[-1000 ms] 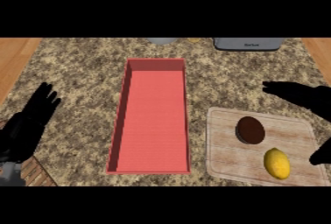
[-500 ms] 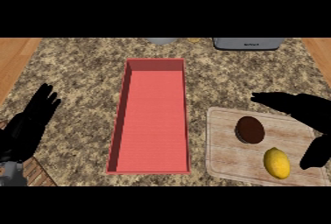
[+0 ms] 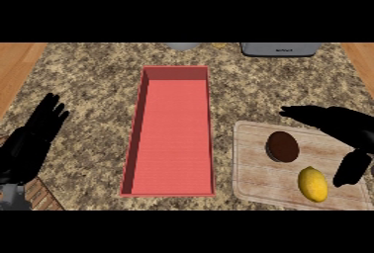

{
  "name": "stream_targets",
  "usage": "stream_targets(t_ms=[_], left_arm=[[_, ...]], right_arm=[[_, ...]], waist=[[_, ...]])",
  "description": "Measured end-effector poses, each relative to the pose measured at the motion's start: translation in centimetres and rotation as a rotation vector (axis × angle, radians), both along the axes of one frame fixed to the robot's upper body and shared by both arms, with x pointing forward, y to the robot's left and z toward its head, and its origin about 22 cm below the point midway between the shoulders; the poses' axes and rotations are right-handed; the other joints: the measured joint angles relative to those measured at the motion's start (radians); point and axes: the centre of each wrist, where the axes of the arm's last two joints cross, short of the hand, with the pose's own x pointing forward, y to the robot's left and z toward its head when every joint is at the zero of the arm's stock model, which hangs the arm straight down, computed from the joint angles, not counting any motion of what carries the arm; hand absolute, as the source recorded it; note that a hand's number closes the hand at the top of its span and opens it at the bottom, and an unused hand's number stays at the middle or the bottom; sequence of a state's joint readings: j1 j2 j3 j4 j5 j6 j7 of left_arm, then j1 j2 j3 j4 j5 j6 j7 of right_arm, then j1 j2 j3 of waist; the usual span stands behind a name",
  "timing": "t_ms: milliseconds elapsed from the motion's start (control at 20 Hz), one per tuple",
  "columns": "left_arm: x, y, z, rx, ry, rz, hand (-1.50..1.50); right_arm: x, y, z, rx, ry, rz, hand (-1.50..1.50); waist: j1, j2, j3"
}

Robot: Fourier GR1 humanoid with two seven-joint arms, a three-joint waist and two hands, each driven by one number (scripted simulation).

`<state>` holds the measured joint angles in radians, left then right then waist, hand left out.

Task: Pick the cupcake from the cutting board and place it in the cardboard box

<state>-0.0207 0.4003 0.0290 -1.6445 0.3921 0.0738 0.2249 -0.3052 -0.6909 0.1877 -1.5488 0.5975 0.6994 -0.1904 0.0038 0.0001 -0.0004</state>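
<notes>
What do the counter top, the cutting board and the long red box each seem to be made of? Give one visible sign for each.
Counter top: likely granite or similar stone, from its brown, grey and black speckle. Cutting board: pale wood, matte, with grain lines along it. Box: matte red with fine ribbing on its floor; possibly cardboard, but the look leaves it open.

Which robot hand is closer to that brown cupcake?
The right robot hand: it hovers open at the cupcake's right, over the board. The left robot hand rests far off, beyond the box.
</notes>
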Motion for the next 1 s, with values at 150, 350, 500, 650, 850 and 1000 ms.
stream_targets(t_ms=[150, 350, 500, 650, 850, 1000], left_arm=[[0.2, -0.1, -0.1, 0.007, 0.001, 0.001, 0.00], [-0.1, 0.3, -0.6, 0.007, -0.002, 0.003, 0.00], [-0.1, 0.1, -0.6, 0.003, -0.001, 0.007, 0.00], [0.0, 0.4, -0.4, 0.005, 0.000, 0.004, 0.00], [0.1, 0.5, -0.4, 0.010, 0.003, 0.007, 0.00], [-0.4, 0.8, -0.9, 0.009, 0.002, 0.004, 0.00]], right_arm=[[0.2, 0.0, -0.4, 0.009, -0.001, 0.011, -1.50], [0.2, 0.1, -0.7, 0.028, -0.025, 0.026, -1.50], [0.1, 0.6, -0.7, 0.021, -0.041, 0.032, -1.50], [0.0, 1.4, -0.9, -0.005, -0.051, 0.030, -1.50], [-0.2, 2.4, -1.5, -0.040, -0.045, 0.031, -1.50], [0.2, 3.0, -2.0, -0.058, -0.043, 0.025, -1.50]], waist=[[-0.001, 0.000, 0.000], [-0.001, 0.000, 0.000], [-0.001, 0.000, 0.000], [-0.001, -0.001, 0.000], [-0.001, -0.001, 0.002], [0.000, 0.000, 0.002]])
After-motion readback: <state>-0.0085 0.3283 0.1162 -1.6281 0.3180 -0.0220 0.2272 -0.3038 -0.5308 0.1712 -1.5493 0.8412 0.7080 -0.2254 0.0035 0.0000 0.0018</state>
